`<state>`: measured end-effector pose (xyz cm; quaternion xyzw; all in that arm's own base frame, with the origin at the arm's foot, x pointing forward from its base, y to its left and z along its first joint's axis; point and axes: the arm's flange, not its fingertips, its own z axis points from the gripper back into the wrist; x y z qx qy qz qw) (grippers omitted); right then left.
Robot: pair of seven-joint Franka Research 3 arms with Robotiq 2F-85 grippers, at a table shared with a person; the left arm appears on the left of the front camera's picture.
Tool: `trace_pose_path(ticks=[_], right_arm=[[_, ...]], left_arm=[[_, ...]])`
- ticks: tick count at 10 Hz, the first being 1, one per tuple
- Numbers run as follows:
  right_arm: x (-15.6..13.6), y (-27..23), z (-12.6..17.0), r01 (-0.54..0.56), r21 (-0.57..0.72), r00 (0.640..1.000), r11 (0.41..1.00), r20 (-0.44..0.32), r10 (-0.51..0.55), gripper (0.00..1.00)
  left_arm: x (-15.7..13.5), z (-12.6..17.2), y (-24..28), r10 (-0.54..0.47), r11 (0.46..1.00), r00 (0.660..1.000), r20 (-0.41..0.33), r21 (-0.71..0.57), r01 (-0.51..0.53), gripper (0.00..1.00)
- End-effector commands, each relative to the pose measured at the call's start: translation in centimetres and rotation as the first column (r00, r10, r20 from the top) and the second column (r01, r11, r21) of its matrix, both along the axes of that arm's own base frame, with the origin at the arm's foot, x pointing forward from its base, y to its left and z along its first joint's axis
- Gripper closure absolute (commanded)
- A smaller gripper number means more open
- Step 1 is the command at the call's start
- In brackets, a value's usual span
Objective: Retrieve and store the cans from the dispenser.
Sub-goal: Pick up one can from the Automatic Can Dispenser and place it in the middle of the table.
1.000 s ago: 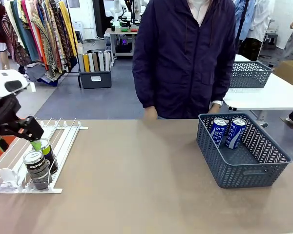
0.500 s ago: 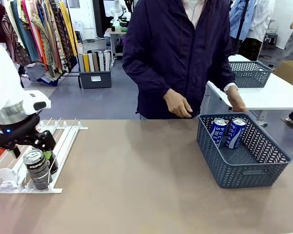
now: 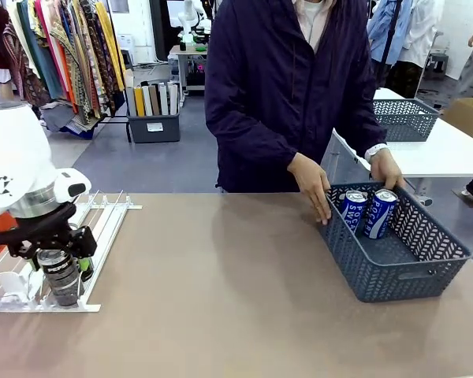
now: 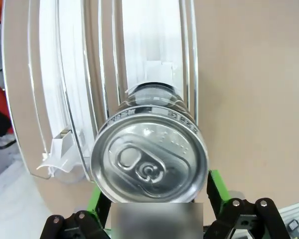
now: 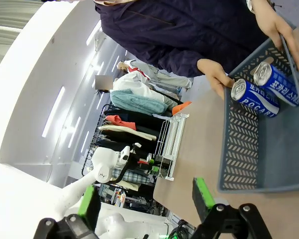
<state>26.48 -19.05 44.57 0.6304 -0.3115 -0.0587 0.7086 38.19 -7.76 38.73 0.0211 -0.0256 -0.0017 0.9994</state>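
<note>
The flat white wire-rail dispenser (image 3: 102,228) is lying at the robot's left end of the brown table (image 3: 221,299). A slim black aluminium can (image 3: 63,279) with a silver pull-tab top (image 4: 149,159) is standing upright at the dispenser's near end, in one lane, close to the small white plastic stops (image 4: 60,149). The left gripper (image 3: 63,258) is hanging over this black can, its jaws standing wide apart and its green pads (image 4: 215,186) flanking the can without clamping it. Well apart from the dispenser, at the table's opposite end, a dark grey mesh basket (image 3: 410,276) is holding two blue-and-white lettered cans (image 3: 352,211) (image 3: 380,213), leaning together. A person in a dark jacket is resting one hand (image 3: 388,167) on the basket's edge nearest the dispenser and the other hand on its back edge. The right gripper (image 5: 145,201) is hanging spread and empty.
</note>
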Motion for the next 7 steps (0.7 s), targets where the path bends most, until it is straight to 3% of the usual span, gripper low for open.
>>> trace_pose_path(ticks=[1, 5, 6, 7], right_arm=[[0.31, 0.08, 0.58, 0.010, 0.023, 1.000, 1.000, 0.019, -0.011, 0.00], [0.31, 0.08, 0.58, 0.010, 0.023, 1.000, 1.000, 0.019, -0.011, 0.00], [0.31, 0.08, 0.58, 0.010, 0.023, 1.000, 1.000, 0.019, -0.011, 0.00], [0.31, 0.08, 0.58, 0.010, 0.023, 1.000, 1.000, 0.019, -0.011, 0.00]], left_arm=[[-1.04, 0.11, 0.68, 0.027, 1.000, 1.000, 0.003, -0.009, -0.027, 0.00], [-1.30, 0.42, 0.80, 0.026, 0.998, 1.000, 0.010, -0.053, -0.025, 0.00], [-1.41, 0.49, 0.69, 0.016, 0.997, 1.000, 0.002, -0.071, -0.016, 0.23], [-1.53, 0.50, 0.69, 0.016, 0.998, 1.000, 0.003, -0.059, -0.016, 0.74]])
